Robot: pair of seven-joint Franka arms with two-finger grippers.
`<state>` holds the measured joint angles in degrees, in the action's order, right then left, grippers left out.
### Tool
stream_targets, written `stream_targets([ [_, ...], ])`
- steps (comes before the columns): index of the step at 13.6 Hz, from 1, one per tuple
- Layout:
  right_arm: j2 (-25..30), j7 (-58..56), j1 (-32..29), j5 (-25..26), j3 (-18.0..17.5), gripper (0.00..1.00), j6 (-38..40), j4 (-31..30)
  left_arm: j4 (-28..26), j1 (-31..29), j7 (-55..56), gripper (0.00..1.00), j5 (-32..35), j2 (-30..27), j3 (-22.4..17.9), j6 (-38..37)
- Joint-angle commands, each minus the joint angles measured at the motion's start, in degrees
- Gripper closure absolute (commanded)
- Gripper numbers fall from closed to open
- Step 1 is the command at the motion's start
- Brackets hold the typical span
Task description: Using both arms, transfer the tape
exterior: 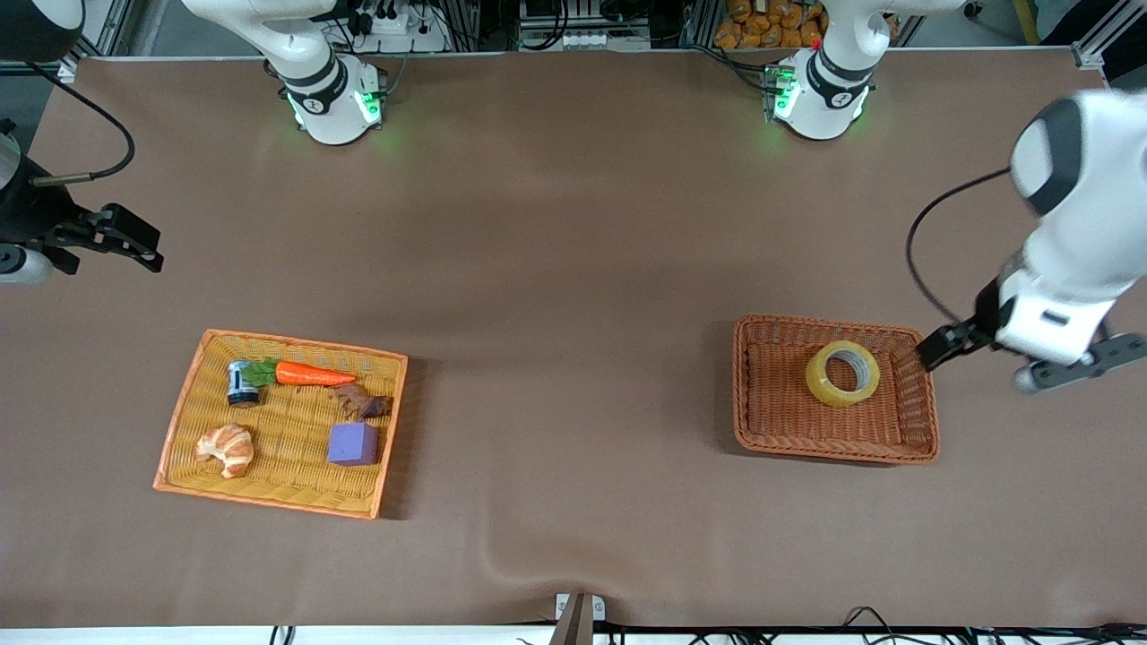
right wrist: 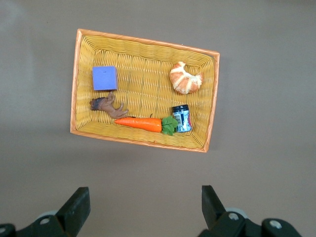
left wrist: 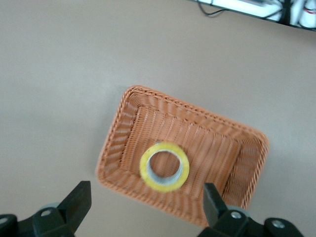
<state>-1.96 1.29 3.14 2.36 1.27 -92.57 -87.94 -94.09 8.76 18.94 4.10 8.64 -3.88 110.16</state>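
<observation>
1. The tape (exterior: 842, 373) lies flat in the brown basket (exterior: 923, 421) toward the left arm's end of the worktop (exterior: 573, 269).
2. The left claw (left wrist: 147, 210) hangs wide open, empty, over that basket's edge.
3. The right claw (right wrist: 146, 211) waits wide open, empty, over bare worktop near the yellow basket (right wrist: 212, 98).

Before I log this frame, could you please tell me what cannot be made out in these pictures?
- Front view: the label of the small dark jar in the yellow wicker basket is too small to read.
- Front view: the right hand is partly cut off by the frame edge.
- Left wrist view: the ring-shaped yellowish tape roll in the brown wicker basket is blurred.
</observation>
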Motion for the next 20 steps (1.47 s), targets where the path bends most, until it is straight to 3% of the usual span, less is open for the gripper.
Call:
stream_targets([
  [1,0.4,1.5,-1.5,0.2,-0.3,0.00,-0.3,-0.3,2.6,-0.4,-7.6,0.00,0.6,-2.6,0.4,-5.2],
  [6,0.9,1.5,-4.5,-1.0,-0.3,0.00,0.4,-2.0,10.7,0.1,-9.3,0.00,0.6,-3.9,2.0,-19.5],
  [10,1.1,1.7,-4.5,-1.1,-0.4,0.00,1.1,-2.0,11.1,-0.7,-15.2,0.00,-5.2,-4.2,1.4,-22.1],
  [18,2.5,1.7,-4.5,-1.1,-0.4,0.00,2.2,-2.0,11.0,-0.7,-16.7,0.00,-4.9,-6.6,0.6,-26.0],
  [20,3.1,1.4,-4.8,-5.8,-0.1,0.00,2.9,-2.0,11.0,-0.7,-16.7,0.00,-4.9,-6.6,0.6,-26.1],
])
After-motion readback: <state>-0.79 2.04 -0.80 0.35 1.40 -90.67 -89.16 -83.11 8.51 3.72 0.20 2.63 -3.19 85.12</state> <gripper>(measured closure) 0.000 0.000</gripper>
